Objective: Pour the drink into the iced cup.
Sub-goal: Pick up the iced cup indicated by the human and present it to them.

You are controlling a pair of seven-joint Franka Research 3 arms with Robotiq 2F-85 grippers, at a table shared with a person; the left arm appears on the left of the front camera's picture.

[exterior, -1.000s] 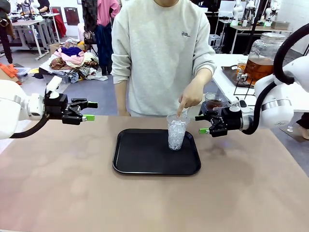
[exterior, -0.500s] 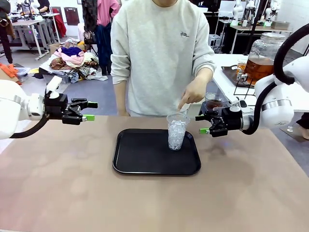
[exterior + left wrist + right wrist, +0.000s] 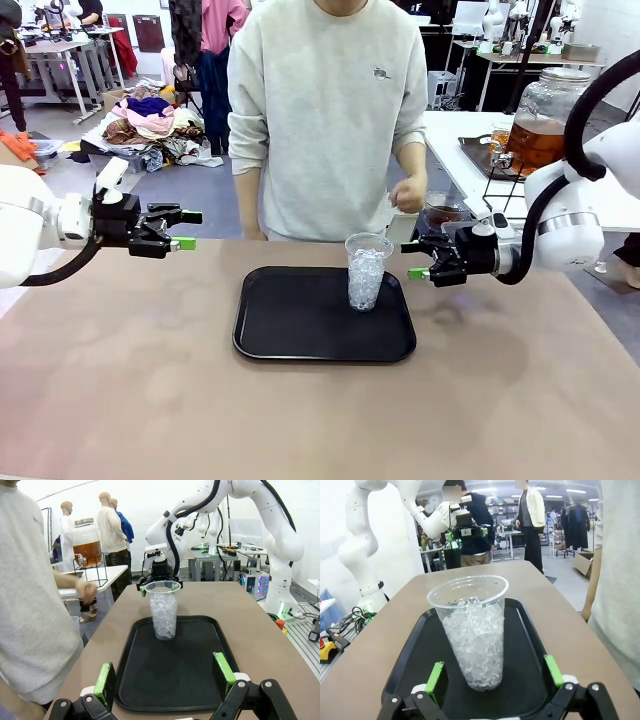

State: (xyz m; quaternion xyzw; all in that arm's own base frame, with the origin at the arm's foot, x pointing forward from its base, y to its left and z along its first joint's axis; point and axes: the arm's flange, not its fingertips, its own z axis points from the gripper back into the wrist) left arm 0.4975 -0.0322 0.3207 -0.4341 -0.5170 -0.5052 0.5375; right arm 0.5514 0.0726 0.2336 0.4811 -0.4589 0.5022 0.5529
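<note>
The iced cup [image 3: 368,270], clear plastic and full of ice, stands upright at the far right of a black tray [image 3: 300,335]. The drink [image 3: 538,138] is amber liquid in a big glass dispenser jar on a white side table at the right. My right gripper [image 3: 413,260] hovers open just right of the cup, jaws pointing at it; in the right wrist view the cup [image 3: 472,630] sits just ahead of that gripper [image 3: 494,674]. My left gripper [image 3: 188,230] hangs open well left of the tray, facing the cup [image 3: 164,610] across the tray [image 3: 200,680].
A person in a grey sweatshirt stands at the far edge, one hand [image 3: 408,197] raised above and behind the cup. A small glass of dark liquid [image 3: 443,212] sits behind my right gripper. Bare tabletop [image 3: 150,380] surrounds the tray.
The person's hand has lifted off the cup's rim and drawn back to the right. My right gripper has edged slightly left towards the cup. The left arm is still.
</note>
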